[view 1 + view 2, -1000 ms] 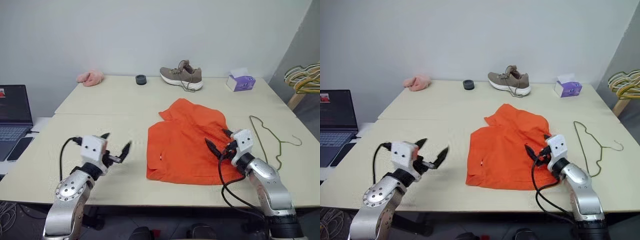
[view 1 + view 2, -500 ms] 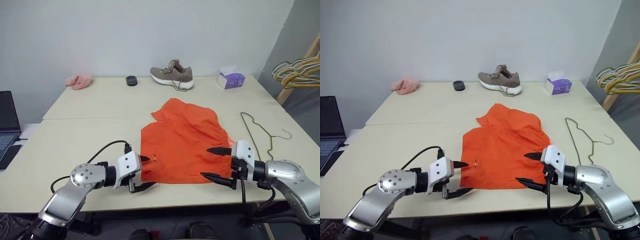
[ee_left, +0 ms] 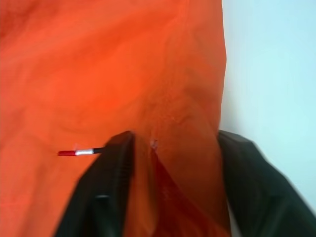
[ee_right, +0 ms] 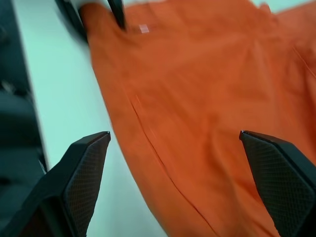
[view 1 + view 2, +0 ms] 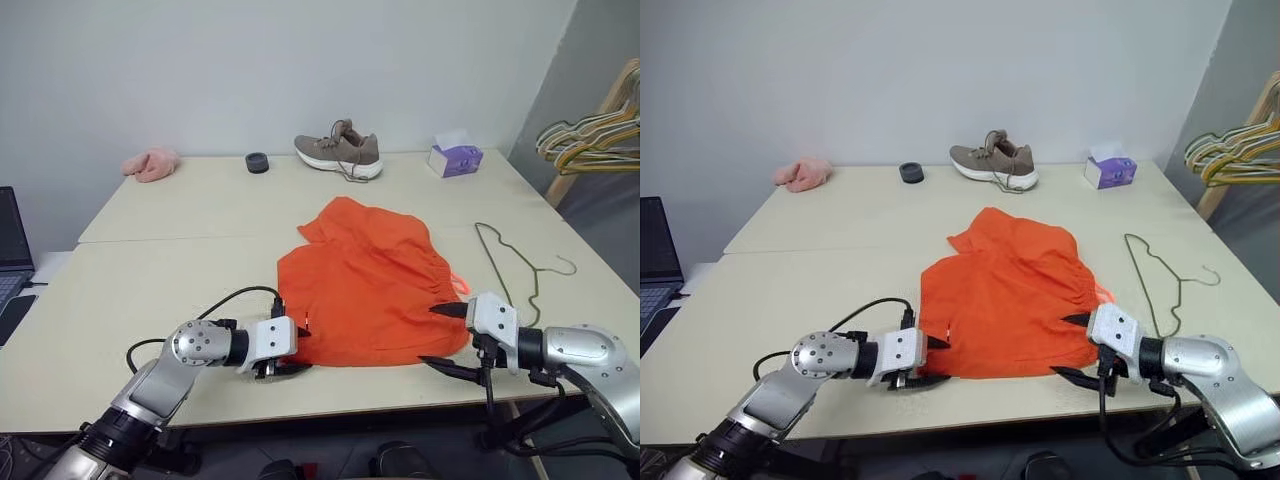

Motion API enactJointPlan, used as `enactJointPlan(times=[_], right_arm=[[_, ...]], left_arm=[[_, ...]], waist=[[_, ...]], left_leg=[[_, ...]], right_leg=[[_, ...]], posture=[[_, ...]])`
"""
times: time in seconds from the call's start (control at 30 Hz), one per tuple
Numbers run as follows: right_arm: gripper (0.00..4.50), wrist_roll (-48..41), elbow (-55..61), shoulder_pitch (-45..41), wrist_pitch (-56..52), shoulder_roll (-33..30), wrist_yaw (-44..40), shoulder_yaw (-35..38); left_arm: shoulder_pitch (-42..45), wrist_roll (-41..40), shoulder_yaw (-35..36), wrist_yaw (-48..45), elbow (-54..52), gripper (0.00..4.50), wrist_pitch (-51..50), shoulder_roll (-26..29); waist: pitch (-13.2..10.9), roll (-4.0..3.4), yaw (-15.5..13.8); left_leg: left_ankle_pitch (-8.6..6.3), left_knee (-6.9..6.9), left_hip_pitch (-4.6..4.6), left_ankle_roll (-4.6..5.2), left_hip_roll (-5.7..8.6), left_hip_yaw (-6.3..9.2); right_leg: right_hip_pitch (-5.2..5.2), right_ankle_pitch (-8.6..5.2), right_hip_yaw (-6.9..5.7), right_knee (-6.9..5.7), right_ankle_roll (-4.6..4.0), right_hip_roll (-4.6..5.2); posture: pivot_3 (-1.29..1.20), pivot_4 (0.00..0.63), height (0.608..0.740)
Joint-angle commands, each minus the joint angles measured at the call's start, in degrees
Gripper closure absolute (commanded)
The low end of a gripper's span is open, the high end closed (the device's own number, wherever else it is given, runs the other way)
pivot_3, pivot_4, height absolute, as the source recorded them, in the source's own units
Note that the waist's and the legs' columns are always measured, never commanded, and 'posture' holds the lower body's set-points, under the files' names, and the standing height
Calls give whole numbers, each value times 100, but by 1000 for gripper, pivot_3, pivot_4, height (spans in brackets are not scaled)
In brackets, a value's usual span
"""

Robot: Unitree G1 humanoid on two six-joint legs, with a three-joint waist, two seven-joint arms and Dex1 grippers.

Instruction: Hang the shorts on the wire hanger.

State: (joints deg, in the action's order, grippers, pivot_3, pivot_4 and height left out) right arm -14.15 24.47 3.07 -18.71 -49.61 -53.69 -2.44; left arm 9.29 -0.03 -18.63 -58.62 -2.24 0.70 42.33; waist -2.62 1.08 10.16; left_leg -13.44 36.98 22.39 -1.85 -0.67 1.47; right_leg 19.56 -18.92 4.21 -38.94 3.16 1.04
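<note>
Your left end effector [image 5: 288, 352] sits at the near-left corner of the shorts [image 5: 365, 285], fingers straddling the hem, still closing on the fabric. Right end effector [image 5: 448, 335] gapes wide at the near-right corner, grasping nothing. Shorts lie flat mid-bench; wire hanger [image 5: 512, 275] lies just right of them, nearer your right arm.

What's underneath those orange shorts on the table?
The shorts lie flat on the bare table. At their near-left corner one left gripper finger slides beneath the hem. Anything else under the fabric is covered.
</note>
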Motion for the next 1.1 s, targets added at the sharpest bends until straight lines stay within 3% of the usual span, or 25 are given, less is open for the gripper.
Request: enactJointPlan(times=[0.03,0.17,0.43,0.53,0.9,1.1], right_arm=[[0,631,-469,-187,848,-301,-171,-116],[0,1256,-1133,-416,1954,-512,-373,-466],[0,2506,-2972,-1704,3254,64,-5,-1333],[598,2720,-3370,-1941,3429,257,112,-1434],[4475,2565,-4190,-2870,3736,757,325,-1239],[4475,2491,-4691,-3801,3980,1071,604,-1110]], left_arm=[[175,48,213,110,187,3123,235,-21],[295,-71,372,145,287,4385,315,-64],[477,-363,733,290,214,4465,171,-294],[469,-388,818,309,155,4500,114,-298],[466,-402,1296,332,387,4500,149,45],[775,-454,1692,409,793,4500,236,334]], waist=[[0,0,43],[-3,3,118],[-3,4,257],[-3,6,268],[-6,6,275],[-9,2,272]], left_leg=[[0,0,-3,0,0,0],[0,-1,-3,0,0,-2],[0,-1,-8,0,-1,3],[0,-1,-23,0,-1,3],[0,1,-50,0,0,2],[0,-4,-46,0,0,8]], right_leg=[[-2,0,1,0,0,0],[-15,0,0,0,1,0],[-23,1,-1,-1,2,0],[-35,2,0,-2,2,0],[-53,9,7,-8,-3,1],[-49,19,0,-9,-19,2]], posture=[[-257,0,740],[-254,0,740],[-235,0,740],[-223,0,740],[-211,0,740],[-215,0,740]])
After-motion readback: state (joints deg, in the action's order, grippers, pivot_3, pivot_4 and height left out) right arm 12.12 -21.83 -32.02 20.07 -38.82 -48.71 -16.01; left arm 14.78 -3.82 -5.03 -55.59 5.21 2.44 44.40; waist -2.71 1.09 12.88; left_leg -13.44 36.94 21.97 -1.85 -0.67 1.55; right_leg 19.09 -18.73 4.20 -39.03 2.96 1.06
